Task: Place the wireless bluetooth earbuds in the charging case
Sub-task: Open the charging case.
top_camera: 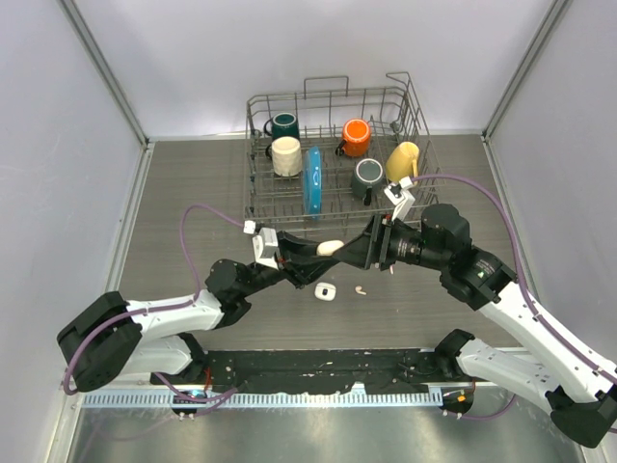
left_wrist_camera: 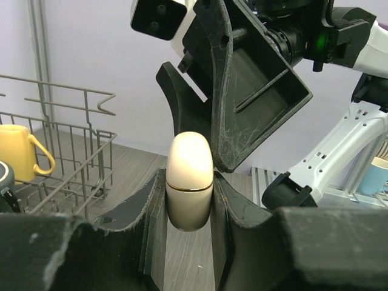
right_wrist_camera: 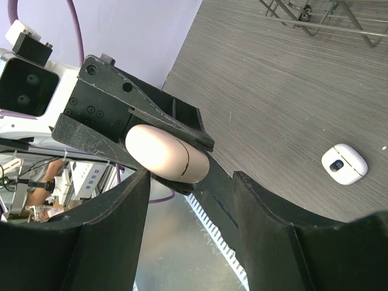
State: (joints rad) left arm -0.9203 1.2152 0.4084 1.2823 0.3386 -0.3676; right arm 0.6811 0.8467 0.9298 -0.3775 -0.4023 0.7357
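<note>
My left gripper (top_camera: 321,253) (left_wrist_camera: 189,185) is shut on a cream egg-shaped charging case (top_camera: 330,248) (left_wrist_camera: 190,176) (right_wrist_camera: 163,151) with a thin gold seam. It holds the case, closed, above the table. My right gripper (top_camera: 353,253) (right_wrist_camera: 191,182) is open, and its jaws flank the case's free end, one finger close against it. A tiny cream earbud (top_camera: 360,289) lies on the table just below the grippers. Beside it lies a small white rounded piece with a dark spot (top_camera: 325,290) (right_wrist_camera: 344,163). Another earbud is partly in view on the table, beside my right gripper.
A wire dish rack (top_camera: 253,135) stands at the back. It holds a dark teal mug (top_camera: 283,124), a cream mug (top_camera: 286,155), a blue plate (top_camera: 312,181), an orange mug (top_camera: 356,137), a dark mug (top_camera: 367,177) and a yellow mug (top_camera: 403,160) (left_wrist_camera: 17,150).
</note>
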